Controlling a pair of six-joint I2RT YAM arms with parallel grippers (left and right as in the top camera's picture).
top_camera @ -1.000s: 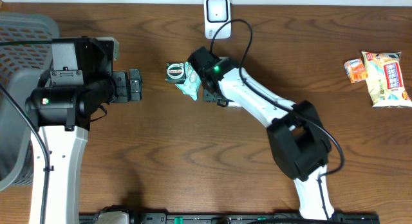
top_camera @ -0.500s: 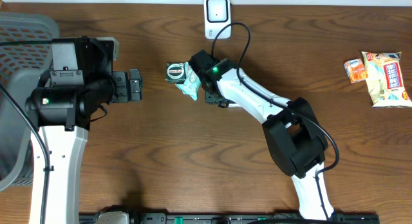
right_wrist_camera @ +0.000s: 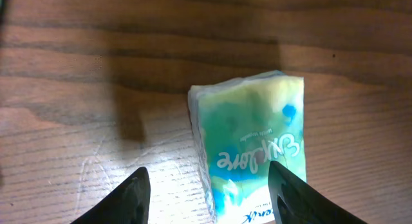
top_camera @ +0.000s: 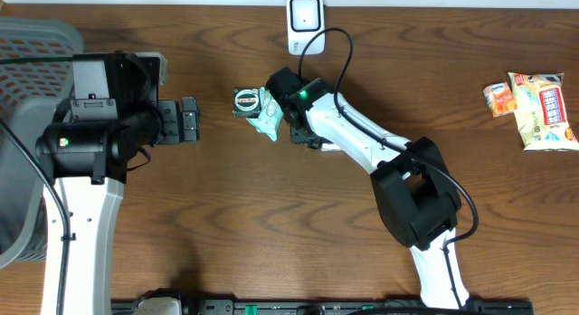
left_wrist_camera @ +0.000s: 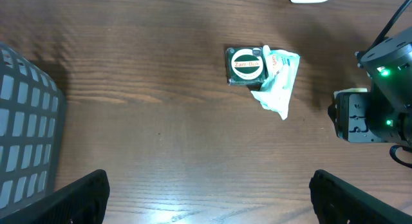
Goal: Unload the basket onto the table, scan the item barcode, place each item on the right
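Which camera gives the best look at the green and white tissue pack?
Right wrist: the tissue pack fills the frame, its print visible. Left wrist shows only a sliver of it; overhead shows it tiny.

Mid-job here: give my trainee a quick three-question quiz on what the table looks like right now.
1. True or false: the left claw holds the tissue pack.
2. The right claw straddles which? A) snack packet B) tissue pack C) white scanner
3. Fill in: beside the left arm stands a grey mesh ___.
Key: 1 false, it is open and empty; 2 B; 3 basket.
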